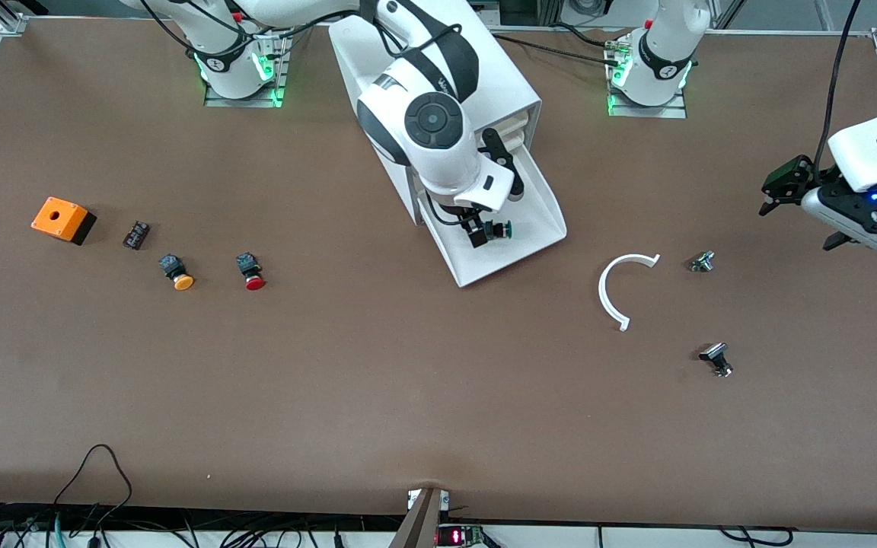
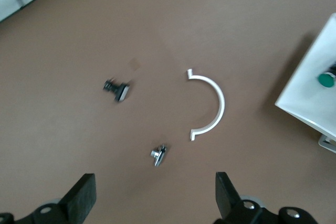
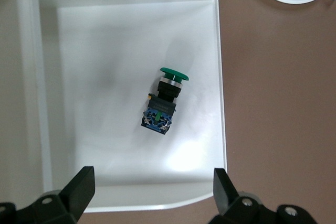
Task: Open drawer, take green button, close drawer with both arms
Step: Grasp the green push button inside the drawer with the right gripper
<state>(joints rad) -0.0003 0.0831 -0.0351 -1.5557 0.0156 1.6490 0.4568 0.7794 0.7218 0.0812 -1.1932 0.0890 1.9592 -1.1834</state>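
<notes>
Brown matting covers your whole table [image 1: 377,396], and the widest bare stretch of it lies nearer the front camera than the large white box cabinet [image 1: 438,84], which stands between the 2 arm bases. Its lowest drawer [image 1: 537,228], a shallow white plastic tray with sloped sides, is pulled out toward the front camera, its rim ending just short of bare mat.

Inside that drawer lies the small push button with the round green cap and dark blue-black body [image 3: 164,100], on its side, apart from every wall. Your right gripper [image 3: 152,192] hangs over the drawer directly above it, jaws spread wide, holding and touching nothing.

Toward the left arm's end from the cabinet you have a white plastic half-ring [image 1: 621,285], with 2 small dark metal parts [image 1: 703,262] near it, the second one [image 1: 716,359] nearer the front camera. Your left gripper [image 2: 152,203] waits over the mat at that end, jaws fully apart and empty.

Toward the right arm's end from the cabinet sit a red-capped button [image 1: 250,272], an orange-capped button [image 1: 176,272], a small dark block [image 1: 136,234] and an orange box [image 1: 63,220], all well apart from the drawer.
</notes>
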